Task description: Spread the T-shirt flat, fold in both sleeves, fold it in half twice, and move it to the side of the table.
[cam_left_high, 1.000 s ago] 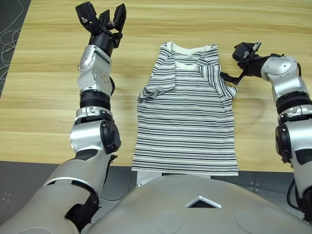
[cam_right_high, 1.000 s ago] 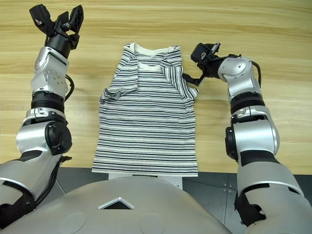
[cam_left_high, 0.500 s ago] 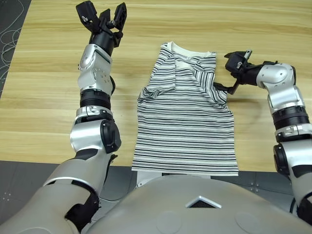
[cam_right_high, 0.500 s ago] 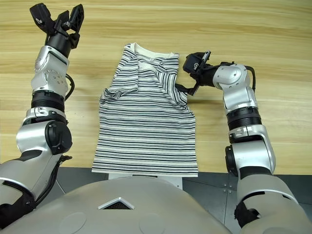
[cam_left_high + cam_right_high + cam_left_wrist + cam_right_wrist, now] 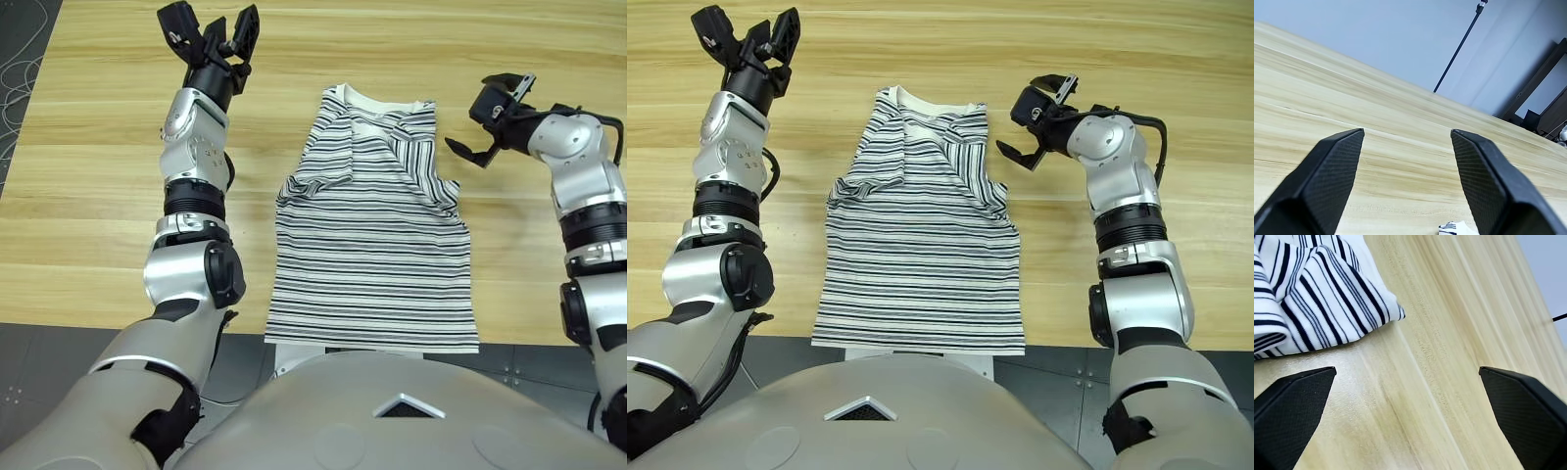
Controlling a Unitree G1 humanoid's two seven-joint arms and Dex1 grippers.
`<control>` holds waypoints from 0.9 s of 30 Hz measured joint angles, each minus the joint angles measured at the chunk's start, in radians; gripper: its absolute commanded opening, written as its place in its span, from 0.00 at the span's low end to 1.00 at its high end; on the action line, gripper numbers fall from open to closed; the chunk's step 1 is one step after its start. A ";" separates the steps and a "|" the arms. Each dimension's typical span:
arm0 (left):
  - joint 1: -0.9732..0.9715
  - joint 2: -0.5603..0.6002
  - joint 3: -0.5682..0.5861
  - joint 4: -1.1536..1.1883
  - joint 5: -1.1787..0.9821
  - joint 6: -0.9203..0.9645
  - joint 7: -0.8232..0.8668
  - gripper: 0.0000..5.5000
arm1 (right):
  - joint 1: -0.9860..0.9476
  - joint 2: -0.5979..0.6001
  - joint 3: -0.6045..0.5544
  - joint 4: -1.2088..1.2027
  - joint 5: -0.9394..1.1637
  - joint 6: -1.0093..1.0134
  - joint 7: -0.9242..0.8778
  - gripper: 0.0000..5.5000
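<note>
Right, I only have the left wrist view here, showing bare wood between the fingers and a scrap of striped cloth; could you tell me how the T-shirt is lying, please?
Observer: The black-and-white striped T-shirt lies spread on the light wooden table, collar away from the robot, hem at the near edge.
Operator: Thank you. Are the sleeves folded in?
Observer: Both are: the left sleeve and the right sleeve lie folded over the chest.
Operator: And where is the right hand?
Observer: The right hand is open beside the shirt's right shoulder, clear of the cloth.
</note>
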 measured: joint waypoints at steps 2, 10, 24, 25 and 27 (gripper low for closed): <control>0.000 0.000 0.000 -0.001 0.000 0.000 0.000 0.60 | -0.030 0.015 0.006 0.039 -0.003 -0.008 -0.020 0.99; 0.002 0.001 0.001 0.001 0.000 0.001 0.000 0.60 | -0.135 0.093 0.027 0.200 -0.006 -0.068 -0.077 0.99; 0.012 0.001 -0.002 0.006 0.000 0.002 0.000 0.60 | -0.245 0.162 0.113 0.471 -0.087 -0.133 -0.196 0.99; 0.015 0.001 -0.002 0.005 0.000 0.003 0.000 0.60 | -0.252 0.162 0.119 0.485 -0.093 -0.134 -0.207 0.99; 0.027 -0.001 -0.003 -0.002 0.000 0.004 0.000 0.60 | -0.267 0.159 0.135 0.512 -0.107 -0.136 -0.231 0.99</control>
